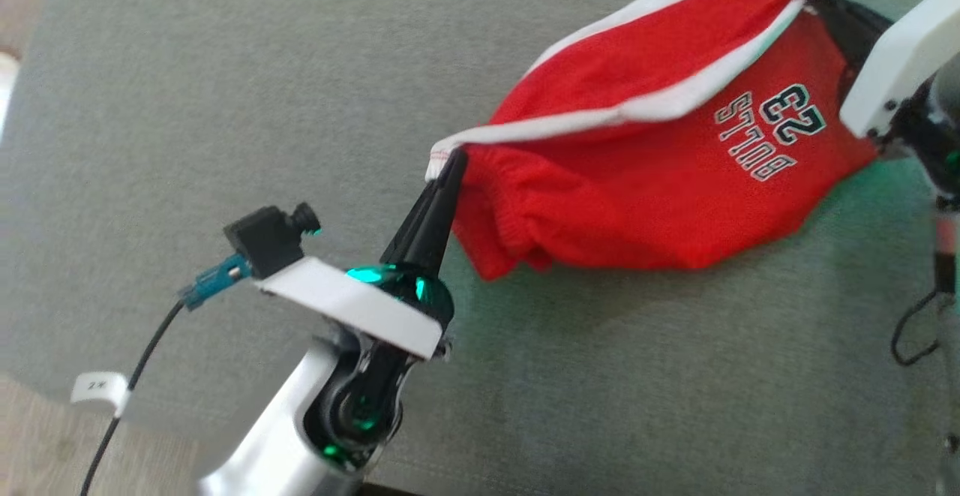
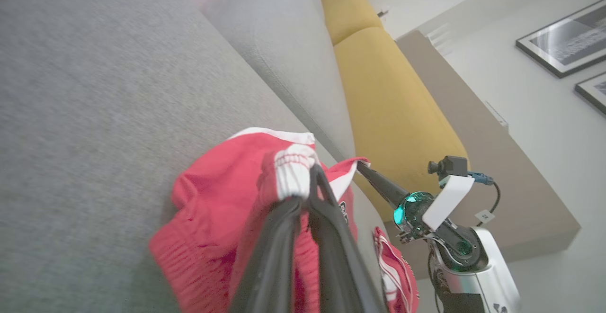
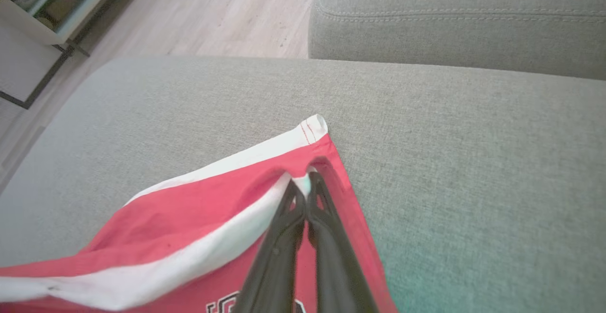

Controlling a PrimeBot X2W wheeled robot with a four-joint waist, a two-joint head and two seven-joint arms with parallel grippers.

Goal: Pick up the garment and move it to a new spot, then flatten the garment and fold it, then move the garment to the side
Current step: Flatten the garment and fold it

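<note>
Left gripper: fingers pinched together on a white-trimmed hem corner of the garment. Right gripper: fingers clamped on the white band at the opposite corner. The garment, red, spans between the two grippers. Its white edge runs from one set of fingertips to the other, and its body sags below them to the grey cushion. The "BULLS 23" print sits near the right gripper. A yellow backrest lies beyond the right gripper.
</note>
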